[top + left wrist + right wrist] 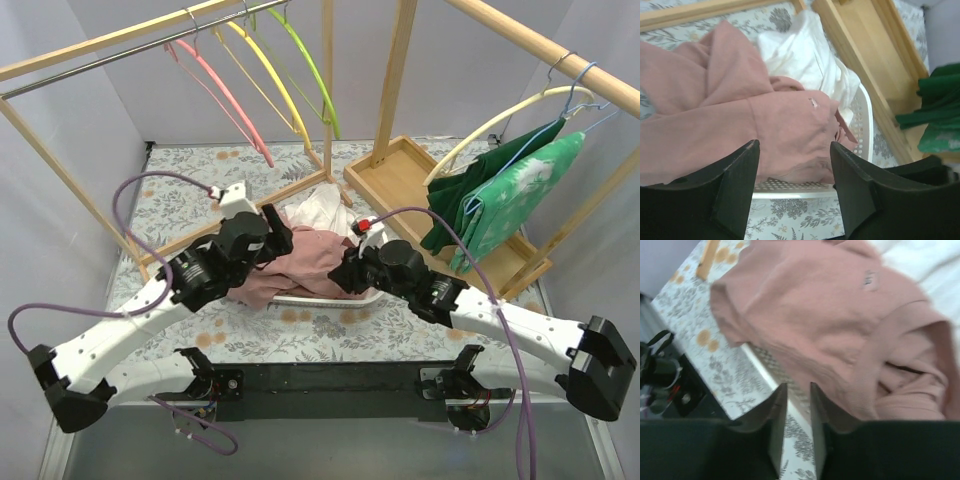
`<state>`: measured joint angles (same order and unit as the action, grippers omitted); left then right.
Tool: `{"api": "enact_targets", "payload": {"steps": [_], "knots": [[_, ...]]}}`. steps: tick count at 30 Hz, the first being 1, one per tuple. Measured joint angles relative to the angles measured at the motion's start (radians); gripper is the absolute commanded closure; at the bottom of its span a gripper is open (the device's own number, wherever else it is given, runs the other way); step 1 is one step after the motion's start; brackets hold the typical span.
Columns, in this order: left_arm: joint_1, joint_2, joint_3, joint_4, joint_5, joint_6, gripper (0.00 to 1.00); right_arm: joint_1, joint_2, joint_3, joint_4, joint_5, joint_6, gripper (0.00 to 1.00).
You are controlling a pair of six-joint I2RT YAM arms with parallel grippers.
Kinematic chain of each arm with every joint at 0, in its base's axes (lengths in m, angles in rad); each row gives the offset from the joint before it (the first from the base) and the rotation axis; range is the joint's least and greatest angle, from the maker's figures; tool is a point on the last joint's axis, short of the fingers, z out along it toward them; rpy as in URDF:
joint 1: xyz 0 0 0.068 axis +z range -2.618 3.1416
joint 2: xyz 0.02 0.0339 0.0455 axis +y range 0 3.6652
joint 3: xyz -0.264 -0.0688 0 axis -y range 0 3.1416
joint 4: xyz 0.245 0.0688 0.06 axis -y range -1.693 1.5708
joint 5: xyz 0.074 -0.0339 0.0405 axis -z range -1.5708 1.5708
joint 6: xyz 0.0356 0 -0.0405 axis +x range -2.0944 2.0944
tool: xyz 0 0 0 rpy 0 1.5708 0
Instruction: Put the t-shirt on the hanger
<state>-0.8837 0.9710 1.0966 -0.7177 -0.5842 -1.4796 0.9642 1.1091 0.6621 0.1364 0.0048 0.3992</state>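
The pink hanger [232, 98] hangs on the rail at the upper left, far from both grippers. The pink t-shirt [300, 262] lies crumpled in a white perforated basket [320, 298] at the table's middle, partly spilling over the left rim. My left gripper [280, 235] hovers over its left side, wide open and empty; the shirt [785, 125] shows past its fingertips [752, 150]. My right gripper [345, 272] is at the basket's right front, its jaws a narrow gap apart with nothing between them, just above the rim [760, 362] beside the shirt [840, 315].
A white garment [318, 212] lies behind the pink shirt in the basket. Yellow [270, 75] and green [310, 65] hangers hang beside the pink one. A wooden tray [395, 175] and green shirts on hangers [500, 195] stand at the right. Wooden rack posts flank the basket.
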Motion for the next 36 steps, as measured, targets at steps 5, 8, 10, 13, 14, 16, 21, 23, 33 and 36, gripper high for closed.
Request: {"api": "enact_targets", "payload": {"steps": [5, 8, 10, 13, 14, 16, 21, 23, 33, 36], "knots": [[-0.001, 0.220, 0.013, 0.116, 0.130, 0.040, 0.52, -0.014, -0.121, -0.005, -0.123, 0.229, 0.027, 0.47], [-0.021, 0.373, 0.020, 0.158, 0.170, 0.051, 0.52, -0.035, -0.193, -0.031, -0.207, 0.331, 0.056, 0.47], [-0.052, 0.452, 0.045, 0.160, 0.174, 0.060, 0.52, -0.047, -0.243, -0.058, -0.258, 0.394, 0.078, 0.47], [-0.099, 0.554, 0.103, 0.167, 0.165, 0.066, 0.52, -0.052, -0.277, -0.084, -0.317, 0.448, 0.105, 0.47], [-0.114, 0.582, 0.123, 0.169, 0.152, 0.067, 0.52, -0.054, -0.283, -0.090, -0.333, 0.461, 0.112, 0.47], [-0.137, 0.622, 0.152, 0.166, 0.126, 0.069, 0.52, -0.055, -0.292, -0.097, -0.361, 0.480, 0.125, 0.46], [-0.177, 0.695, 0.203, 0.139, 0.042, 0.066, 0.54, -0.061, -0.319, -0.109, -0.401, 0.511, 0.145, 0.45], [-0.188, 0.711, 0.204, 0.122, 0.014, 0.060, 0.56, -0.062, -0.322, -0.110, -0.405, 0.514, 0.148, 0.43], [-0.229, 0.721, 0.189, 0.034, -0.074, -0.018, 1.00, -0.068, -0.280, -0.110, -0.418, 0.509, 0.146, 0.37], [-0.232, 0.681, 0.160, -0.005, -0.089, -0.039, 1.00, -0.068, -0.260, -0.110, -0.414, 0.495, 0.139, 0.37]]}}
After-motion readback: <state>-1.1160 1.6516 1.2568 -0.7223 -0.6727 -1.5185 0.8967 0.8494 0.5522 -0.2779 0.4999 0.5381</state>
